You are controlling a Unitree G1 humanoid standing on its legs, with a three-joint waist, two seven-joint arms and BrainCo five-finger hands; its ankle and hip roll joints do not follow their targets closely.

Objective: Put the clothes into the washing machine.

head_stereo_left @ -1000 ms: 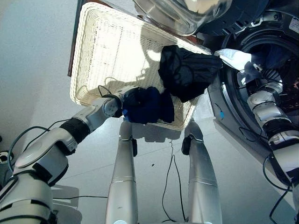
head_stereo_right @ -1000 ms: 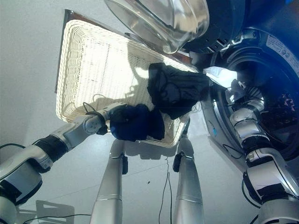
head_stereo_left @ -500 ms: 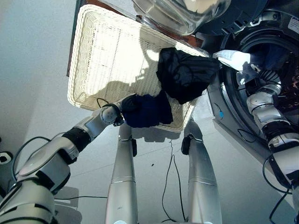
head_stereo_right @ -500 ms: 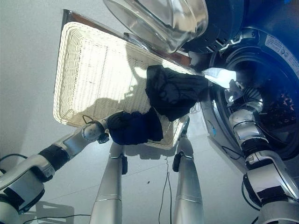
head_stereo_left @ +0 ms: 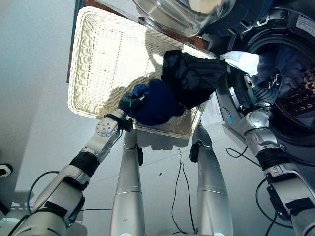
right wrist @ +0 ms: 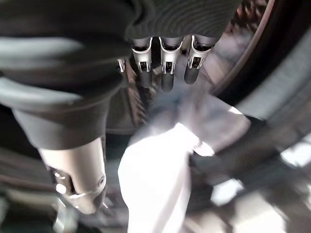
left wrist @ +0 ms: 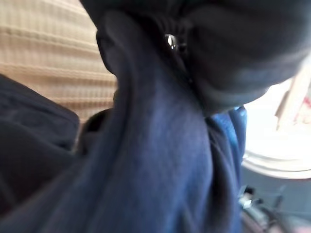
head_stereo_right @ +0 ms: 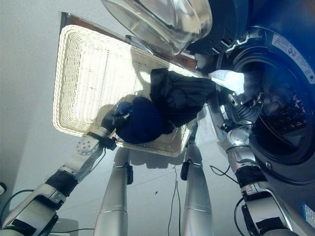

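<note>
My left hand point(head_stereo_left: 129, 103) is shut on a bunched navy garment point(head_stereo_left: 157, 101), held over the near right part of the white wicker basket point(head_stereo_left: 103, 54). In the left wrist view the navy garment point(left wrist: 160, 160) hangs right against the camera. A black garment point(head_stereo_left: 192, 76) lies draped over the basket's right rim, touching the navy one. A white cloth point(head_stereo_left: 243, 61) hangs at the left edge of the washing machine's round opening point(head_stereo_right: 280, 118). My right hand point(head_stereo_left: 262, 89) is at that opening just below the cloth, its fingers point(right wrist: 165, 68) straight and holding nothing, with the white cloth point(right wrist: 155, 184) past them.
The machine's glass door point(head_stereo_right: 162, 22) stands swung open above the basket's far right corner. More bluish laundry point(head_stereo_left: 290, 64) lies inside the drum. Pale floor point(head_stereo_left: 34, 98) stretches to the left of the basket.
My left hand has carried the navy garment up and to the right, against the black garment. My right arm has drawn back from the drum towards its rim.
</note>
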